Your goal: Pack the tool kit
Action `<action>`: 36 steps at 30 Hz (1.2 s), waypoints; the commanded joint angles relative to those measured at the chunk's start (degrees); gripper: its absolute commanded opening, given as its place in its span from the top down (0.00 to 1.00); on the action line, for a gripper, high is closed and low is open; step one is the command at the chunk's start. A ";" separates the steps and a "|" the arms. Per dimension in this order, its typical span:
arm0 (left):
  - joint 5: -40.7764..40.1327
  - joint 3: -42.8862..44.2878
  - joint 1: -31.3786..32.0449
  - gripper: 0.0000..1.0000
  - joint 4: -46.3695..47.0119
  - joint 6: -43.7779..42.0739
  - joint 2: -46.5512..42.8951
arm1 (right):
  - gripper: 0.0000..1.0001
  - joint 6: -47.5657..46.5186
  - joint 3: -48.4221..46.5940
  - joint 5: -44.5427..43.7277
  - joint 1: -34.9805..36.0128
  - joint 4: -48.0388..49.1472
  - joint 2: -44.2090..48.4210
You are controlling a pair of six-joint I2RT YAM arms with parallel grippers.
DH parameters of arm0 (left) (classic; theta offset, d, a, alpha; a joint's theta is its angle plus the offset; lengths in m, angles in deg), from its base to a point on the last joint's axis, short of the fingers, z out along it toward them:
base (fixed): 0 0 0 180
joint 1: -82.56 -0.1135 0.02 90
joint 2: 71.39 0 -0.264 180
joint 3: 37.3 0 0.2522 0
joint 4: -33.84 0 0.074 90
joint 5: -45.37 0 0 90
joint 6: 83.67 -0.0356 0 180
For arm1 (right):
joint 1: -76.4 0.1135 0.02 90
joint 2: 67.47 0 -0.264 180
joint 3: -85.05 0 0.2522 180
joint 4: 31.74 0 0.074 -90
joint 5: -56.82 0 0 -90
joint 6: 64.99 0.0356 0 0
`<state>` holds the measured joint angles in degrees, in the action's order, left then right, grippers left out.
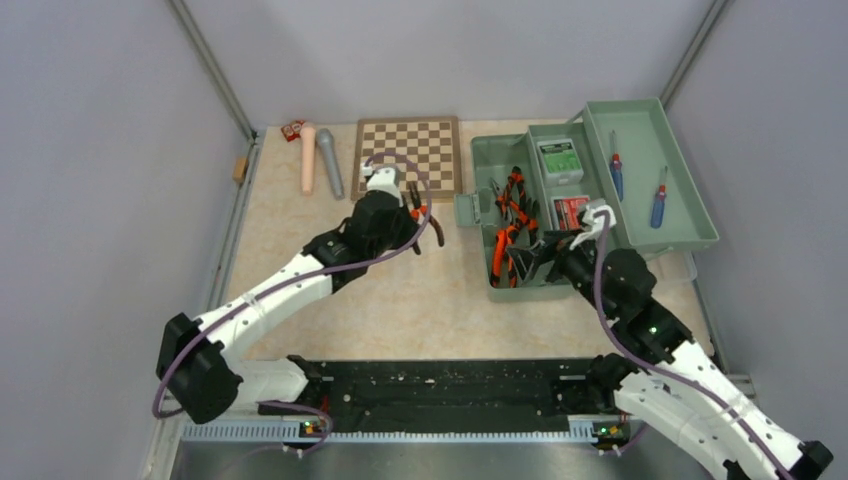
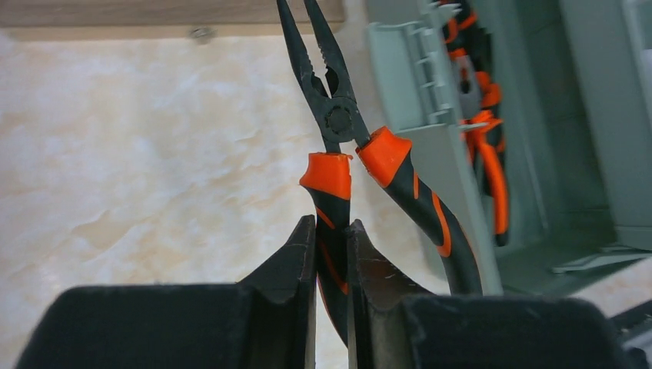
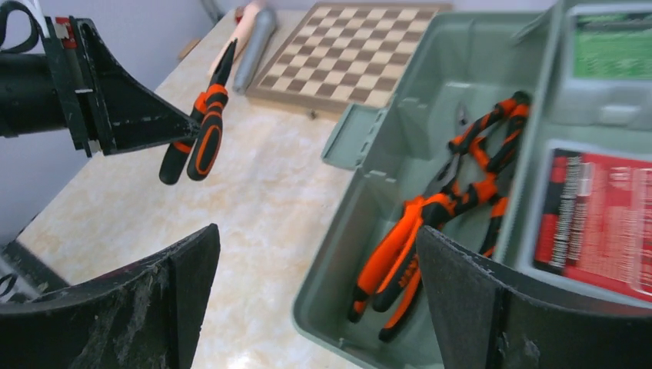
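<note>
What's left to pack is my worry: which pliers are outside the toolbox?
The needle-nose pliers, clamped by one handle in the left end effector, left of the toolbox; the other pliers lie inside it.

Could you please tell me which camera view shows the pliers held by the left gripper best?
The left wrist view: the pliers fill the frame, one handle clamped in the left gripper, nose pointing away. The right wrist view shows them small, at a distance; the top view shows only a glimpse of orange and black.
</note>
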<state>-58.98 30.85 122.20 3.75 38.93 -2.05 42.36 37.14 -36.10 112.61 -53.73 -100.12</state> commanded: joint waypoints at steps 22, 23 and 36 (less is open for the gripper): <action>6.30 38.43 15.37 0.90 9.61 6.75 43.95 | 0.04 -11.10 1.67 -33.10 -0.23 -2.32 27.36; 6.64 38.81 15.46 0.85 9.45 6.77 44.75 | 0.04 -11.11 1.76 -33.07 -0.25 -2.36 27.45; 3.49 34.49 15.88 0.25 8.95 4.64 36.96 | 0.04 -11.71 1.94 -32.99 -0.26 -2.27 26.66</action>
<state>-52.29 66.72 137.81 10.17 45.11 43.45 31.58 39.04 -68.08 112.59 -57.42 -73.37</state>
